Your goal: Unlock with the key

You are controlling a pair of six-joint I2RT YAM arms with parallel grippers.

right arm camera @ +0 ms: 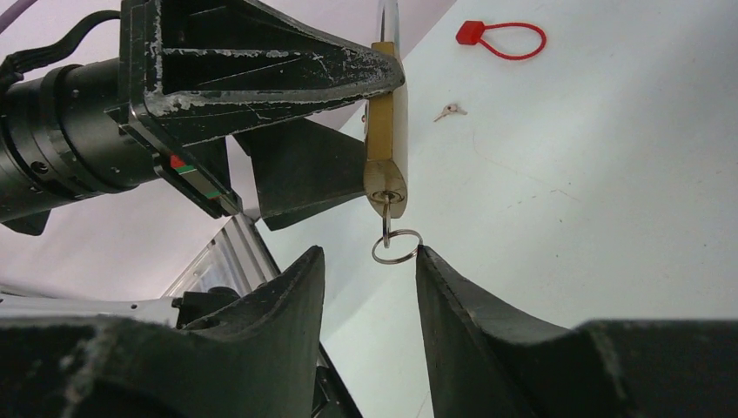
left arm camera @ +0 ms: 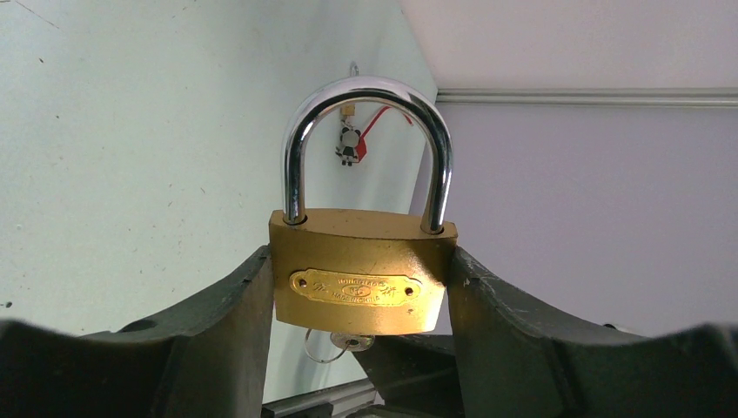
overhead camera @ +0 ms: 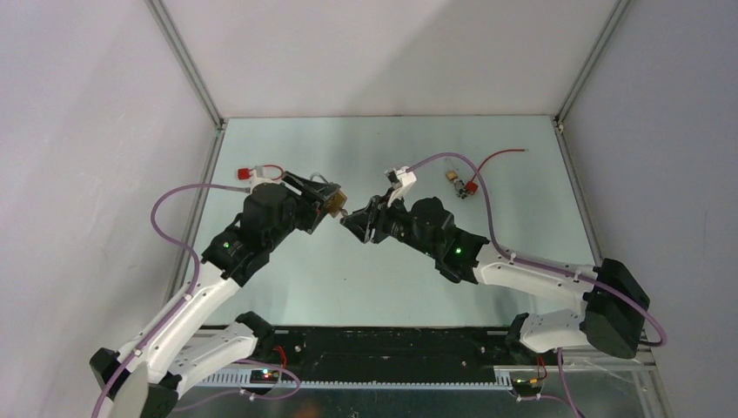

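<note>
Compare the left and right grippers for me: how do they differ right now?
The left gripper is shut on the brass padlock; the right gripper is open, holding nothing. The left's jaws press the padlock's sides; the right's stand apart, with the ring on the key hanging between them. Both face each other above the table.

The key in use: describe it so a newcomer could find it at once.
Find the left gripper, clamped on the brass padlock. The key sticks out of its base, just in front of the open right gripper. Unlike the loose key lying on the table, it carries a wire ring.
</note>
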